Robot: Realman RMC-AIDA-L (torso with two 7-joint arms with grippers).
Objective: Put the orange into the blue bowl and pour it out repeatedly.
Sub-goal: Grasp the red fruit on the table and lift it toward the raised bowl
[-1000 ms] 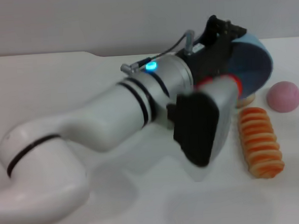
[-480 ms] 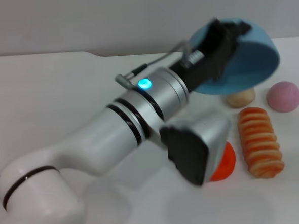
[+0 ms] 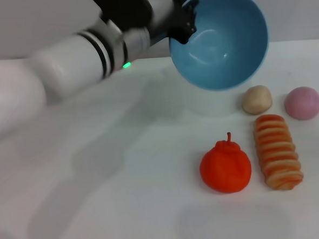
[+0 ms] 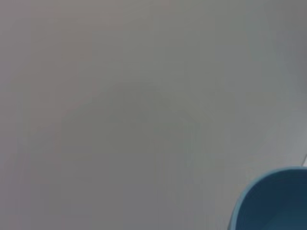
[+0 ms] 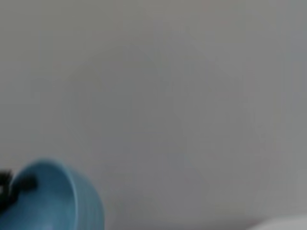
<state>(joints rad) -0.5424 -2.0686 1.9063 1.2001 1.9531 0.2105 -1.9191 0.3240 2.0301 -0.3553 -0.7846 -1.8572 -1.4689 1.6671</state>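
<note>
Both arms are moving: my left gripper [image 3: 181,21] holds the bowl [image 3: 222,37] by its rim, tipped, up in the air. Orange [image 3: 225,167] sits on the table [image 3: 97,172] by the roll [image 3: 278,151], toward the right edge.

We find no readable text, label, brand, number or sign on anything in these views; the blue bowl [image 3: 219,37] is plain inside and out.

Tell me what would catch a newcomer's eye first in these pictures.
The blue bowl, held in the air by the left end effector at its rim, tipped so its empty inside faces the head camera. Below it, the orange sits on the white table beside a striped bread roll.
</note>
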